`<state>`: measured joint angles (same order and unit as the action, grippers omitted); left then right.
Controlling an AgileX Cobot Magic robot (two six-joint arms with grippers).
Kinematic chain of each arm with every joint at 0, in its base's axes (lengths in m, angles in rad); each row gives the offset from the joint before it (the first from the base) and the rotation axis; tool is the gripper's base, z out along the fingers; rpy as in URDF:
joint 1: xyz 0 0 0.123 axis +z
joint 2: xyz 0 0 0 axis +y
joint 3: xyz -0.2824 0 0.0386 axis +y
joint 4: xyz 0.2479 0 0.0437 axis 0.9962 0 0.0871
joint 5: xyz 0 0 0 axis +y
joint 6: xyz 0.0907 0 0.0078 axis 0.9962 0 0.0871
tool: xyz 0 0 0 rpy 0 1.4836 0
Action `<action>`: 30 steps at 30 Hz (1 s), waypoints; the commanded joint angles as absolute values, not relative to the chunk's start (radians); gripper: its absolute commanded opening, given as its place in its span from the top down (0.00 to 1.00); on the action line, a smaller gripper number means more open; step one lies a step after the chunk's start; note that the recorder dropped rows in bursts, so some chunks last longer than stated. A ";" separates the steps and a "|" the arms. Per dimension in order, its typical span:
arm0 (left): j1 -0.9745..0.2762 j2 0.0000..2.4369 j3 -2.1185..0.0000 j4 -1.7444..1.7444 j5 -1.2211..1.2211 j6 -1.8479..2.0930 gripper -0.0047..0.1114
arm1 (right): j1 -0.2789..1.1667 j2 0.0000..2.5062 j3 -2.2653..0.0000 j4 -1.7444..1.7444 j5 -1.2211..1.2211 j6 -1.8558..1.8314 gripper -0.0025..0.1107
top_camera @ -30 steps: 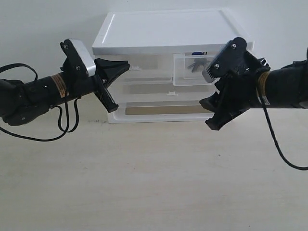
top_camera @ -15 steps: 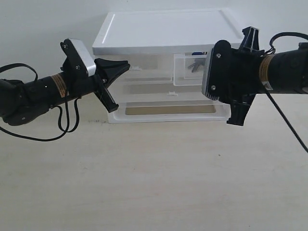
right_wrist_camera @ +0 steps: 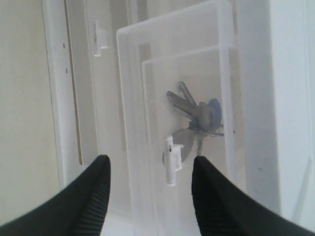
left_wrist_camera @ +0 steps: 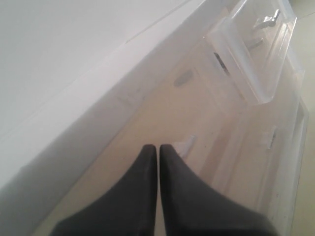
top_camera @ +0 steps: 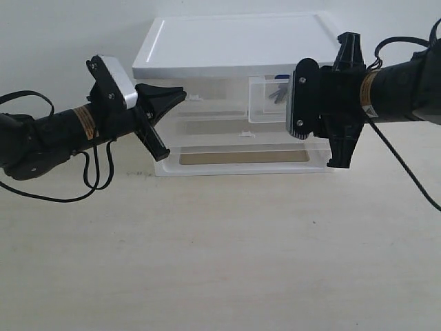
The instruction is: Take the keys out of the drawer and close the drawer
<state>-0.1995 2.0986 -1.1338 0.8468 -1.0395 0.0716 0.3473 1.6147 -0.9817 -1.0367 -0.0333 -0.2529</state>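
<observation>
The small right-hand drawer (top_camera: 270, 102) of the white-topped unit (top_camera: 234, 41) stands pulled out. The keys (right_wrist_camera: 197, 115), silver-grey with a round blue fob, lie inside it and show faintly in the exterior view (top_camera: 279, 92). My right gripper (right_wrist_camera: 150, 169) is open in front of the drawer, its fingers wide apart on either side of the white tab handle (right_wrist_camera: 171, 164), touching nothing. In the exterior view the right gripper (top_camera: 342, 103) hangs by the unit's right end. My left gripper (top_camera: 180, 92) is shut and empty by the left small drawer.
In the left wrist view the shut left gripper (left_wrist_camera: 158, 147) points at the left drawer's white tab (left_wrist_camera: 184, 143). The wider full-width drawer (top_camera: 241, 157) below is shut. The pale table (top_camera: 220, 255) spreads in front of the unit.
My right arm has swung up and left and rolled, so its open fingers now face the pulled-out drawer. The left arm has not moved.
</observation>
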 commanded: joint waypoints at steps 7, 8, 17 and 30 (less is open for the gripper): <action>-0.210 2.123 -1.158 0.744 -0.910 0.060 0.92 | 0.309 1.618 -0.988 -1.011 -0.092 -0.256 0.57; -0.210 2.123 -1.158 0.744 -0.910 0.060 0.92 | 0.309 1.618 -0.988 -1.001 -0.094 -0.256 0.57; -0.210 2.123 -1.158 0.744 -0.912 0.060 0.92 | 0.309 1.694 -0.988 -0.997 -0.122 -0.245 0.80; -0.210 2.123 -1.158 0.744 -0.912 0.060 0.92 | 0.312 1.646 -0.990 -0.967 -0.131 -0.265 0.80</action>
